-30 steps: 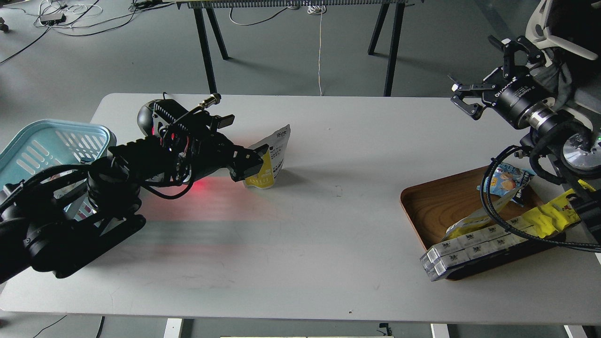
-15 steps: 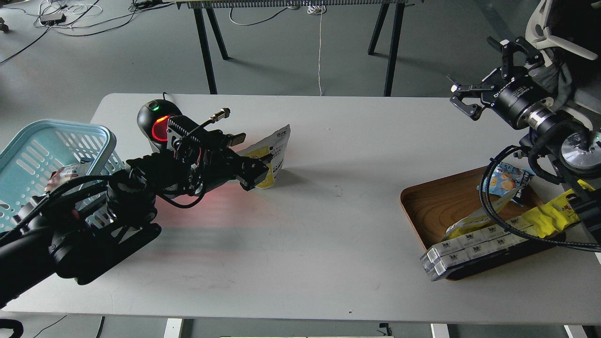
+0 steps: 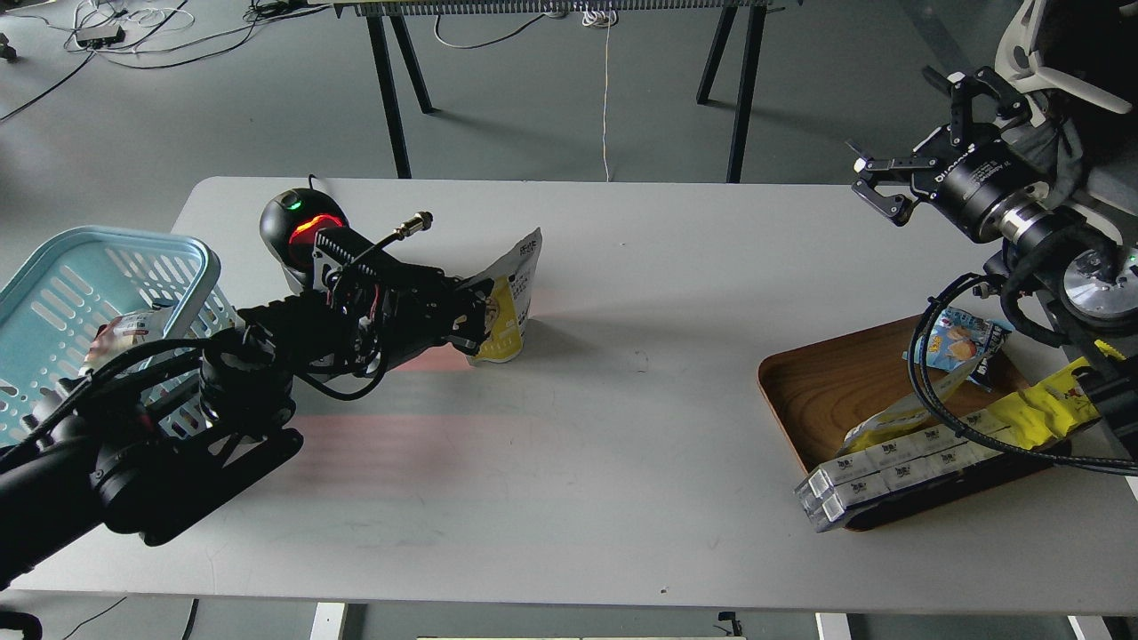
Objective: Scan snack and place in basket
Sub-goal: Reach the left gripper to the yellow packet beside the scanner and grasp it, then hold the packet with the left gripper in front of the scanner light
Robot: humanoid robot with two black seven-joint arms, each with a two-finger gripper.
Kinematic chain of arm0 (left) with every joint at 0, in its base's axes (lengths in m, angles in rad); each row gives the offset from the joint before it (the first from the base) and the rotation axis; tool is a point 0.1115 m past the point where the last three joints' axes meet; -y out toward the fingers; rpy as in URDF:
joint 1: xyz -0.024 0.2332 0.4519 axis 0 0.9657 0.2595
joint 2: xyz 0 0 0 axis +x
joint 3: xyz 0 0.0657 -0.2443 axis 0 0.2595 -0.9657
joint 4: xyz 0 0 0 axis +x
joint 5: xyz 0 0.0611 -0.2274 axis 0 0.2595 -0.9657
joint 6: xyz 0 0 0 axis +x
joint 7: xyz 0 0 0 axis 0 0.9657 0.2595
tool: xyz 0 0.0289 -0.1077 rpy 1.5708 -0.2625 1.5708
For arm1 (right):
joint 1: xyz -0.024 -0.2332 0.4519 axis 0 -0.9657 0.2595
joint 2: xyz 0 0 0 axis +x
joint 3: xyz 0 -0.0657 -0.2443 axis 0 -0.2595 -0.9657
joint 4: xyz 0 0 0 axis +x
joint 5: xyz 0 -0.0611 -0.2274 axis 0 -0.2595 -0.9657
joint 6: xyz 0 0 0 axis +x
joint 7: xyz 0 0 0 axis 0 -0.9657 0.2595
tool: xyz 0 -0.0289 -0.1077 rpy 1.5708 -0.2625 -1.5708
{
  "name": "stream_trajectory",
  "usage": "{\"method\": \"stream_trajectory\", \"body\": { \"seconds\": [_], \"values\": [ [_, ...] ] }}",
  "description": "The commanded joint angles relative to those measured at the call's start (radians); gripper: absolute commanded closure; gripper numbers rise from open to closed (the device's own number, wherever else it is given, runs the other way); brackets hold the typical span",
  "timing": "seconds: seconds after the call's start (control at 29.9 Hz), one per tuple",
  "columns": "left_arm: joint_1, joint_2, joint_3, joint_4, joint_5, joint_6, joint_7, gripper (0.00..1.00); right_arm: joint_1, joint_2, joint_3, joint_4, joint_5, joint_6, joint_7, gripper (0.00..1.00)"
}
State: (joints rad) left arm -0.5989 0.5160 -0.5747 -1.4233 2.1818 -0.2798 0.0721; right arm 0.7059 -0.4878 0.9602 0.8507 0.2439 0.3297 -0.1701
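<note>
on table (image 3: 569,427), snack (image 3: 508,302) in left tool (image 3: 476,322)

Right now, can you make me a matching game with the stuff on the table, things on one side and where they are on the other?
Things:
1. yellow and white stand-up snack pouch
2. light blue slotted plastic basket
3. small blue snack bag
4. black dome scanner with red light

Places:
A. on the brown wooden tray
B. far left table edge
C. at the left gripper
D. behind the left arm

Pairs: 1-C, 2-B, 3-A, 4-D

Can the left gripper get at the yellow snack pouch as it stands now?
Probably yes: the left gripper is already at the snack pouch, nothing between them, though whether it grips yet is unclear.
</note>
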Motion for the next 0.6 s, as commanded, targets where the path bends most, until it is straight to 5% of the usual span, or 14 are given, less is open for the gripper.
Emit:
{"method": "stream_trajectory", "body": {
  "seconds": [0.0, 0.57],
  "values": [
    [-0.002, 0.010, -0.002, -0.012, 0.000, 0.021, -0.002, 1.00, 0.000, 0.000, 0.000, 0.002, 0.000, -0.001, 0.000, 0.04],
    [-0.002, 0.280, -0.021, -0.342, 0.000, -0.041, -0.035, 1.00, 0.015, 0.000, 0.000, 0.005, -0.008, -0.009, 0.000, 0.04]
  ]
}}
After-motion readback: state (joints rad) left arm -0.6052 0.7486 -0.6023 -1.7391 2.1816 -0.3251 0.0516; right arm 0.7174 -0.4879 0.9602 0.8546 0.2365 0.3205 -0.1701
